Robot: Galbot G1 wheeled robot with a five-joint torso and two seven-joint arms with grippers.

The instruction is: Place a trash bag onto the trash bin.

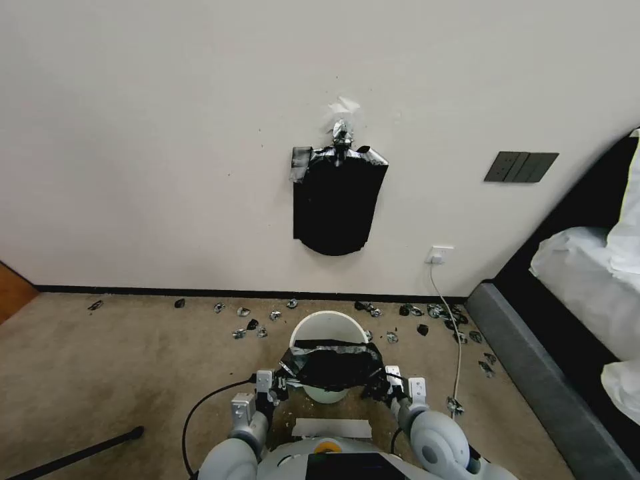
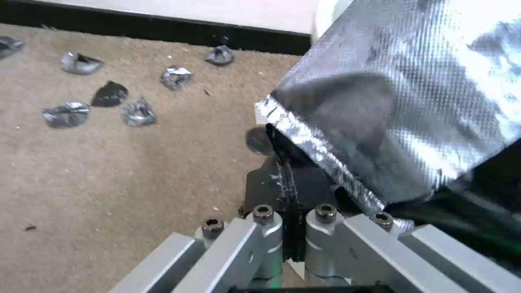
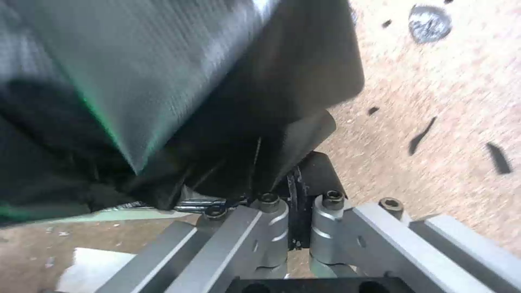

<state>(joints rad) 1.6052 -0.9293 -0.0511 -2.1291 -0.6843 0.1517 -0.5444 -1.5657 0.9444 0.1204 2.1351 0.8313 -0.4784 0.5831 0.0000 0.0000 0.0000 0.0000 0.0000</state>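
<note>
Hanging between the two grippers in the lower centre of the head view, the trash bag (image 1: 331, 363) is stretched across the near part of the trash bin (image 1: 329, 327). The left gripper (image 1: 275, 385) pinches the bag's left edge, fingers pressed together on the film. The right gripper (image 1: 385, 383) is clamped on the right edge. Probably the bag touches the bin's rim, but I cannot tell.
</note>
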